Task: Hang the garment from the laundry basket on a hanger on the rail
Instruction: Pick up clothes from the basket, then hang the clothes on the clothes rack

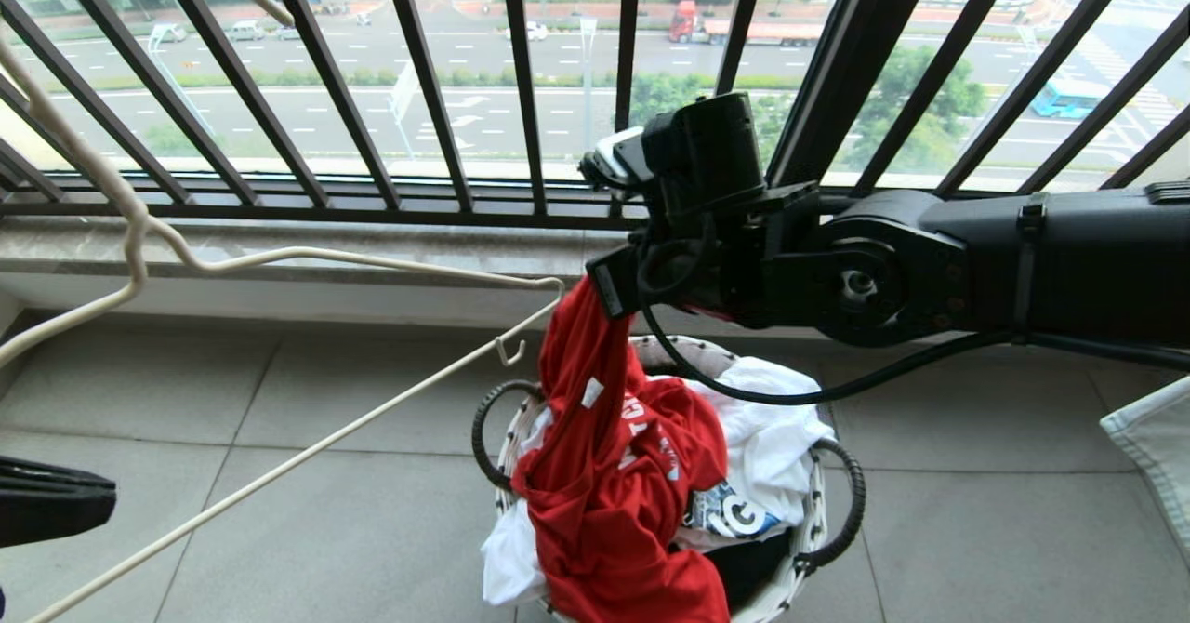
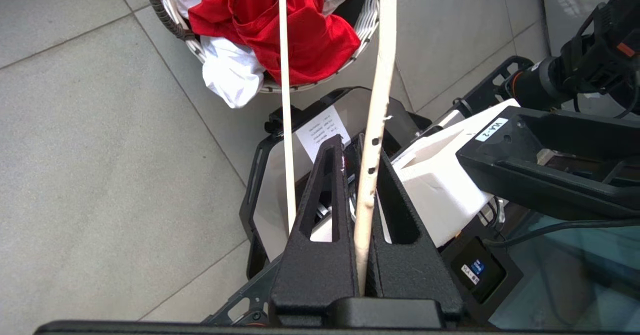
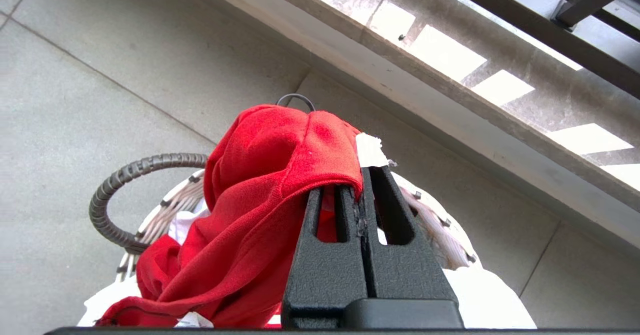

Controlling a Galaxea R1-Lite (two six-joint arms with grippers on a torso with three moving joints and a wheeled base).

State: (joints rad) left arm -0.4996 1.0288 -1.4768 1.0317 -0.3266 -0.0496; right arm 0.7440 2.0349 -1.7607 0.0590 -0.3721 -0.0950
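The red garment (image 1: 614, 474) hangs half out of the white woven laundry basket (image 1: 693, 349) on the tiled floor. My right gripper (image 3: 361, 175) is shut on a fold of the garment (image 3: 260, 175) by its white neck label and holds it up above the basket (image 3: 130, 172). The cream wire hanger (image 1: 372, 260) stretches across the left of the head view, its end reaching the raised cloth. My left gripper (image 2: 348, 137) is shut on the hanger (image 2: 375, 100) and points down over the robot's base, with the garment (image 2: 300, 30) beyond it. The rail is out of view.
Black balcony railing bars (image 1: 521, 84) and a stone ledge (image 1: 372, 242) stand just behind the basket. A white printed T-shirt (image 1: 772, 437) and dark cloth lie in the basket. Pale cloth (image 1: 1153, 446) hangs at the right edge. The robot's base (image 2: 450, 175) is under the left gripper.
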